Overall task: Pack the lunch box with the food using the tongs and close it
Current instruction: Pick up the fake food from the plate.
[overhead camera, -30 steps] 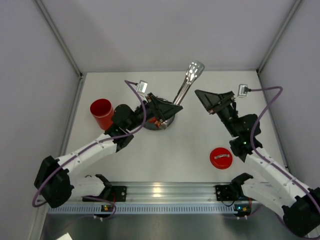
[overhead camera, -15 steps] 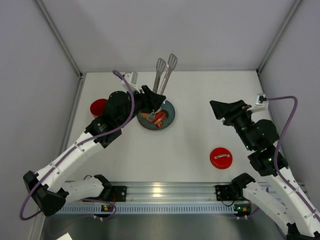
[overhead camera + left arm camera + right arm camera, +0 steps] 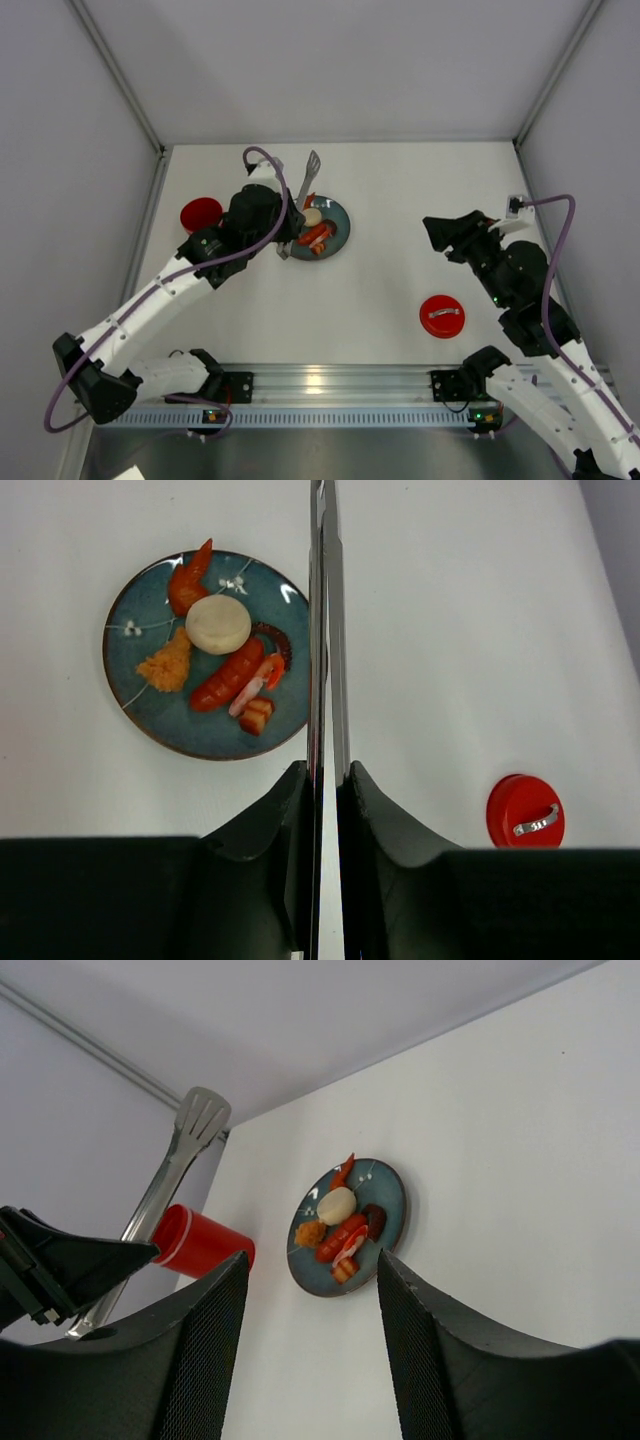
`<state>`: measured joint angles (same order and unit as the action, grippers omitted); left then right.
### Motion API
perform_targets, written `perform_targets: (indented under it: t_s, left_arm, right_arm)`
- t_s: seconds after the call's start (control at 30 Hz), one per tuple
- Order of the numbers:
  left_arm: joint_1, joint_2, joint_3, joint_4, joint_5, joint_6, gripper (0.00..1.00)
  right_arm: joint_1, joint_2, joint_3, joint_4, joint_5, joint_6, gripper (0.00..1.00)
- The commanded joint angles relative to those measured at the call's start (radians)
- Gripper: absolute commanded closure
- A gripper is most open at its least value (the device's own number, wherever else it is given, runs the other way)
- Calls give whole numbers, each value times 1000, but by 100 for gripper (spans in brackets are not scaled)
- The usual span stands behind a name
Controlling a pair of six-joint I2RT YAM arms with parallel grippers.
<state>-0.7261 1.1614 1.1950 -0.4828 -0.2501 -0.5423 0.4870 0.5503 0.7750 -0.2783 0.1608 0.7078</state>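
Observation:
My left gripper (image 3: 325,770) is shut on the silver tongs (image 3: 322,630), whose two arms are squeezed together. In the top view the left gripper (image 3: 288,228) holds the tongs (image 3: 311,168) above the left rim of the blue-grey plate (image 3: 339,224). The food (image 3: 228,676) lies on the plate (image 3: 180,725): a red-brown sausage, orange pieces and a pale round slice (image 3: 219,624). The red lunch box (image 3: 200,214) stands open left of the plate. My right gripper (image 3: 312,1258) is open with nothing in it, off to the right (image 3: 436,232).
The flat red lid (image 3: 441,316) with its grey strip lies on the table near the right arm, also seen as the lid (image 3: 525,810) in the left wrist view. White walls close the table at the back and both sides.
The left arm swung the tongs leftward to the plate's left rim, and their arms closed together. The right arm drew back a little to the right.

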Motion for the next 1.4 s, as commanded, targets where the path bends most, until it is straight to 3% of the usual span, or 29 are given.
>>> perform_targets:
  t_s: [0.0, 0.13, 0.17, 0.2, 0.33, 0.9, 1.37]
  left_arm:
    - [-1, -2, 37, -43, -35, 24, 87]
    - [-1, 7, 41, -74, -57, 27, 77]
    - [-1, 7, 43, -80, -61, 25, 72]
    - [-1, 7, 43, -91, -70, 25, 58]
    - [-1, 15, 49, -119, -78, 30, 40]
    - [-1, 99, 9, -201, -58, 16, 39]
    - [-1, 211, -17, -175, -38, 22, 36]
  right_arm:
    - [15, -12, 37, -39, 14, -25, 47]
    - [15, -10, 37, -47, 14, -31, 47]
    - [15, -9, 37, -50, 17, -33, 47]
    - [15, -7, 38, -50, 17, -36, 47]
    - [15, -3, 40, -61, 25, -45, 46]
    - [15, 25, 46, -79, 22, -71, 44]
    - [15, 36, 27, -76, 16, -83, 43]
